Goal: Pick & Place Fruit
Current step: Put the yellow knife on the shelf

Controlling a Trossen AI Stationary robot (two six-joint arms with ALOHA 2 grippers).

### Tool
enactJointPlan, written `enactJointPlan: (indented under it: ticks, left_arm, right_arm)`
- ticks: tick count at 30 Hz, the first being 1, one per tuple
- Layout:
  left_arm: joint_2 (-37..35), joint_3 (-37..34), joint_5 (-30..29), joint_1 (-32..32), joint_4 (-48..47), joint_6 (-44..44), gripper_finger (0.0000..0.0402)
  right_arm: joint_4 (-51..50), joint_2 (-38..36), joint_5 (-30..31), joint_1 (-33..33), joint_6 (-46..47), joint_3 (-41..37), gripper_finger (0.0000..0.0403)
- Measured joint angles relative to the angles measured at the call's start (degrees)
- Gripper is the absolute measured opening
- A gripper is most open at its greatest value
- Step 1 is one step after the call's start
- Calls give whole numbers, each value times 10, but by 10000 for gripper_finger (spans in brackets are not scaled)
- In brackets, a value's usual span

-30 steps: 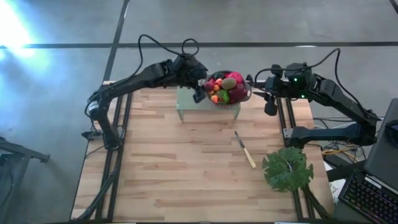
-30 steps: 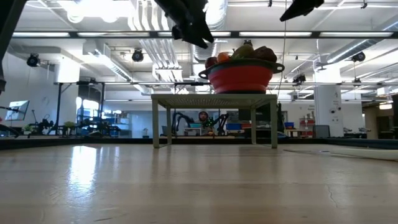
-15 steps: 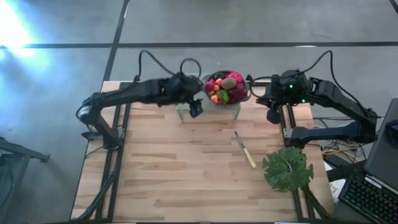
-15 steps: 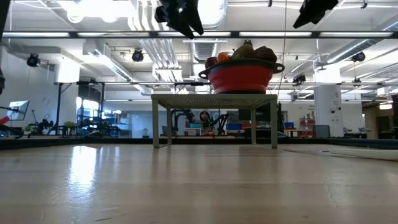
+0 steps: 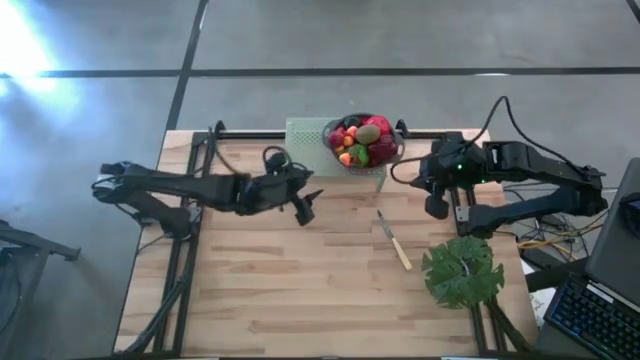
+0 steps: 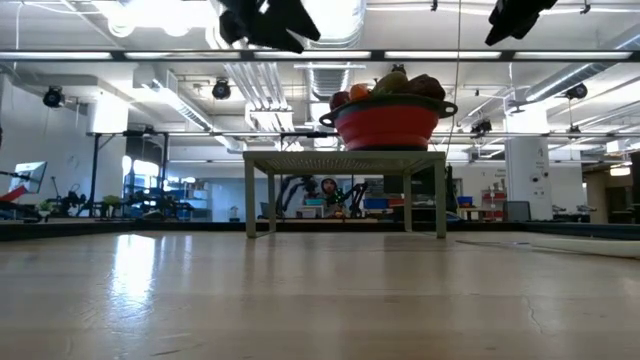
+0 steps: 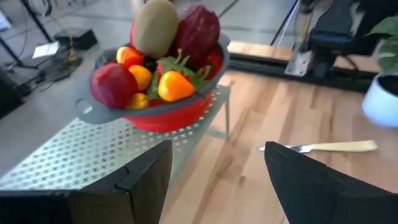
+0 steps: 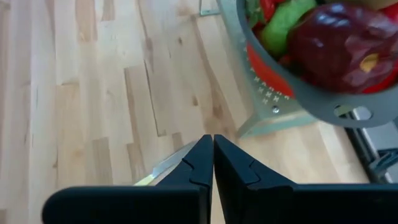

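Fruit point(image 5: 362, 140) is piled high in the red colander point(image 7: 163, 114) on a stand point(image 5: 310, 133). Left gripper point(image 5: 303, 207), empty with fingers spread, sits at its 8 o'clock; right gripper point(image 5: 437, 205), pinched closed on nothing, at 4 o'clock. A careless approach risks the colander being knocked off.

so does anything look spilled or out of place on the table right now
Nothing spilled: the fruit is all heaped in the red bowl on the little mesh stand. The only strays are the knife lying loose on the boards and the green potted plant just inside the table's right edge.
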Motion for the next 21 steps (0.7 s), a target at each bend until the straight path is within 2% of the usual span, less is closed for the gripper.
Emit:
enactJointPlan:
  ticks: [6, 10, 15, 21]
  left_arm:
    - [-49, -140, 2, -8, 176, 2, 261]
    - [-66, -212, 4, -8, 254, 3, 261]
    - [-86, -260, 6, -8, 312, 6, 261]
    - [-113, -268, 6, -8, 317, 45, 261]
  right_arm:
    - [-5, 25, 13, 41, 81, -9, 9]
    - [-6, 51, 14, 55, 135, -21, 9]
    - [-6, 98, 14, 78, 198, -39, 8]
    - [-7, 154, 14, 110, 280, -46, 8]
